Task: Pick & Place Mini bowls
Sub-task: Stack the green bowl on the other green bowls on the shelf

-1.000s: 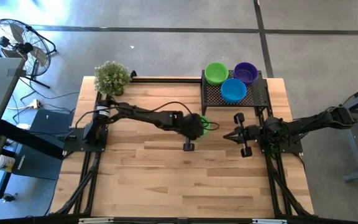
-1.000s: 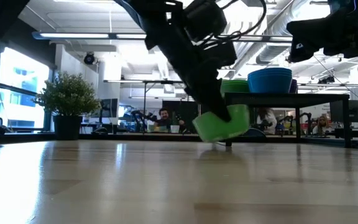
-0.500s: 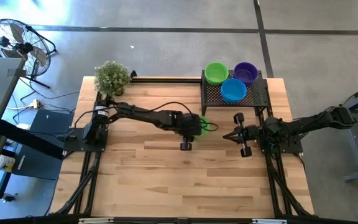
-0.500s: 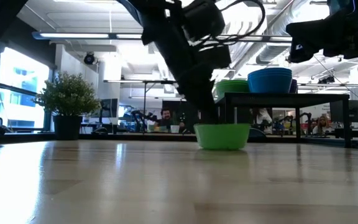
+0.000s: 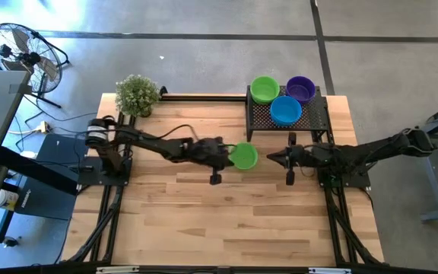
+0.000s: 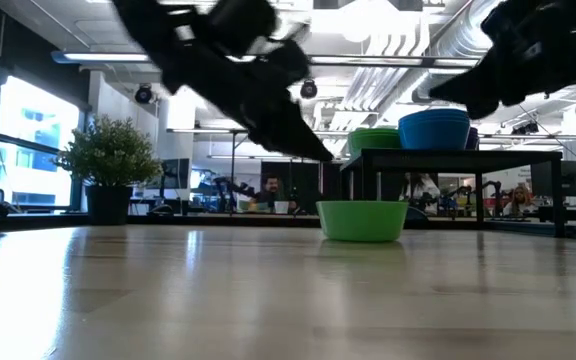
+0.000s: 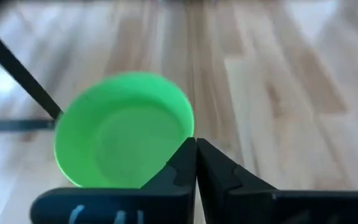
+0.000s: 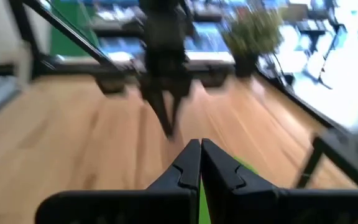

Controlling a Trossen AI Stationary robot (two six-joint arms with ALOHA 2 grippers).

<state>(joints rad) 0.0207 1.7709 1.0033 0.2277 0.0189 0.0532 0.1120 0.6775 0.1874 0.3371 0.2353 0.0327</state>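
A green mini bowl stands upright on its base on the wooden table, just in front of the black mesh rack; the low view shows it too. On the rack sit a green bowl, a purple bowl and a blue bowl. My left gripper is shut, just left of the bowl on the table and above its rim, clear of it. My right gripper is shut and points at the same bowl from the right, with a gap between them.
A small potted plant stands at the table's far left corner. The rack's legs rise just behind the bowl. The near half of the table is bare wood. People and desks show in the room beyond the table.
My left gripper held the green bowl tilted, set it flat on the table, let go, then drew back toward the table's left edge and up, and is shut again. My right gripper has tipped, and its tip has come a little nearer the bowl.
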